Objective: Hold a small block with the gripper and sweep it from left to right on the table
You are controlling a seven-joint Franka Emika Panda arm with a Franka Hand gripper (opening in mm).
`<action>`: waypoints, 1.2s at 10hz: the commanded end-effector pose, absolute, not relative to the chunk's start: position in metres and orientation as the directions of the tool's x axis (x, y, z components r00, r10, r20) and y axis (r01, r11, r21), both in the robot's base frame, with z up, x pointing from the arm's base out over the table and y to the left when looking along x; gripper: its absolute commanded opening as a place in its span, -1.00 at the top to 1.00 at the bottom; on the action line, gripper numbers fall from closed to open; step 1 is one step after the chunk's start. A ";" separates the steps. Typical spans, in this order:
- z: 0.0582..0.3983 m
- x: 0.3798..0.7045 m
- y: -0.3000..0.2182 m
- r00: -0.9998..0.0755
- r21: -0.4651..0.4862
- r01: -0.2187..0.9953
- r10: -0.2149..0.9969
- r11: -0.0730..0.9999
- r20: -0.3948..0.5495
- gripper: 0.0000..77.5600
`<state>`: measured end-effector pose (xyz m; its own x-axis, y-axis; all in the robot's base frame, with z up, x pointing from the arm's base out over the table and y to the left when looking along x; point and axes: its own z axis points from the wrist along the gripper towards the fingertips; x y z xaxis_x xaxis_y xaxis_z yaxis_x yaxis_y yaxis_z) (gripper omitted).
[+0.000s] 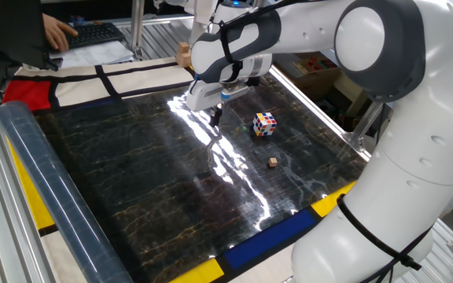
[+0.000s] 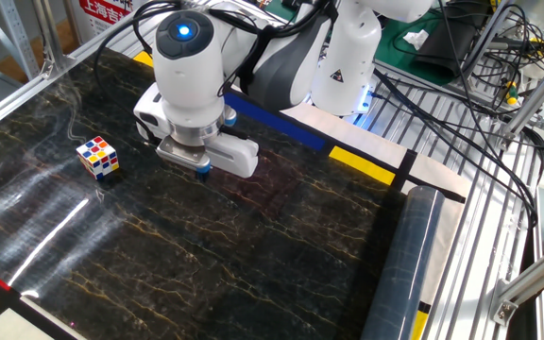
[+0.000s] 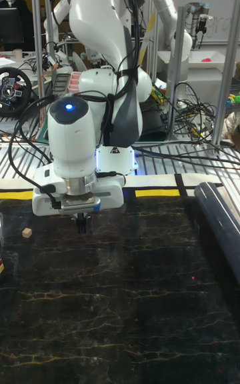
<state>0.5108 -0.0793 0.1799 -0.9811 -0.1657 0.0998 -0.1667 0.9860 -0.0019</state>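
**Block not picked up, gripper off to the side**

The small block (image 1: 273,162) lies loose on the table (image 1: 148,196), on the side nearest the robot's base, with nothing touching it. In the tall fixed view it shows as a tan speck (image 3: 27,232) near the left edge, well apart from the tool. The other fixed view doesn't show it (probably hidden behind the arm's wrist housing).

The gripper (image 1: 215,118) hangs fingers-down over the table, toward the far middle in one fixed view, well above the surface, not touching it. The fingers look together or nearly so, a thin dark tip with no visible gap (image 3: 82,222), and nothing is between them. In the other fixed view only a small dark tip (image 2: 203,170) peeks below the white wrist, so the width can't be read there.

The multicoloured puzzle cube (image 1: 264,124) sits past the block, farther from the gripper, standing free (image 2: 97,157). It is a distractor, not the target.

Judgement: the grasp step hasn't started. The tool needs to open, travel straight toward the block, and descend around it. The block is tiny, so alignment has to be tight, and keeping clear of the puzzle cube avoids knocking that away.

Further out, a clear plastic roll (image 1: 49,196) lies along the table's edge, clear of any sweep path.
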 end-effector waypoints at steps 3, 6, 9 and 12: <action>0.181 0.511 -0.080 -0.981 -0.002 -0.163 -0.162 0.987 0.103 1.00; 0.181 0.511 -0.081 -0.981 -0.002 -0.163 -0.162 0.987 0.104 1.00; 0.181 0.511 -0.081 -0.980 -0.001 -0.169 -0.167 0.986 0.104 1.00; 0.181 0.511 -0.081 -0.980 -0.001 -0.174 -0.173 0.985 0.102 1.00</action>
<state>0.5104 -0.0802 0.1798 -0.9794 -0.1728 0.1048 -0.1737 0.9848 0.0002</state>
